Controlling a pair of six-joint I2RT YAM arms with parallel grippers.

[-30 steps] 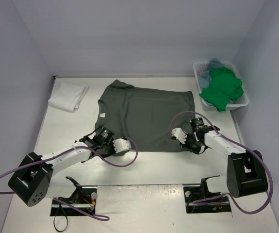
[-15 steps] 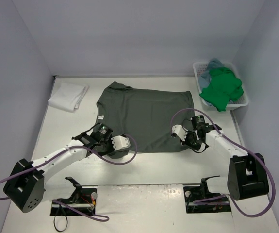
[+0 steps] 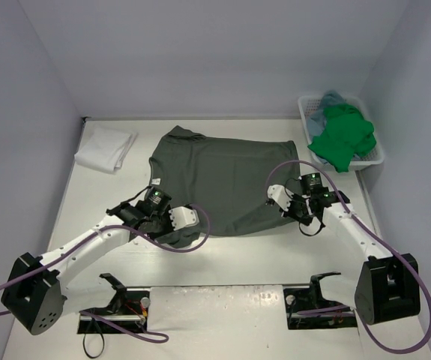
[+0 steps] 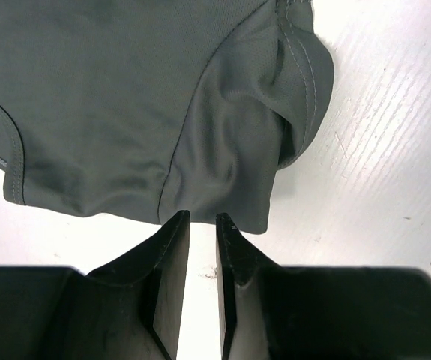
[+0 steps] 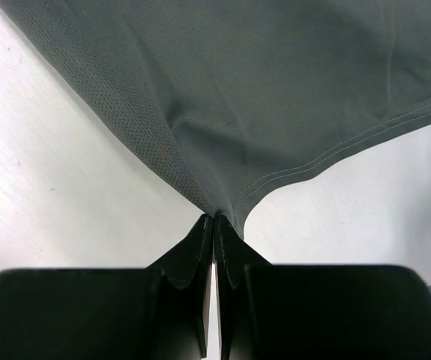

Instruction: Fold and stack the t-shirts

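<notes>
A dark grey t-shirt (image 3: 222, 176) lies spread in the middle of the table, collar to the left. My left gripper (image 3: 187, 227) (image 4: 202, 216) is over the edge of its near sleeve (image 4: 237, 157), holding nothing, the jaws a narrow slit apart, and the sleeve lies on the table. My right gripper (image 3: 273, 206) (image 5: 214, 217) is shut on the near hem corner (image 5: 222, 191), with the cloth pulled up into a peak. A folded white t-shirt (image 3: 104, 147) lies at the far left. A bright green t-shirt (image 3: 342, 139) and a teal-blue t-shirt (image 3: 329, 101) are piled in the basket.
The white lattice basket (image 3: 303, 105) stands at the far right corner against the wall. Walls close in the table at the back and on both sides. Purple cables loop from both arms over the near part of the table.
Both grippers have moved upward, the right one also away from the near edge, taking the grey shirt's hem corner with it. The shirt's near edge is now raised at that corner.
</notes>
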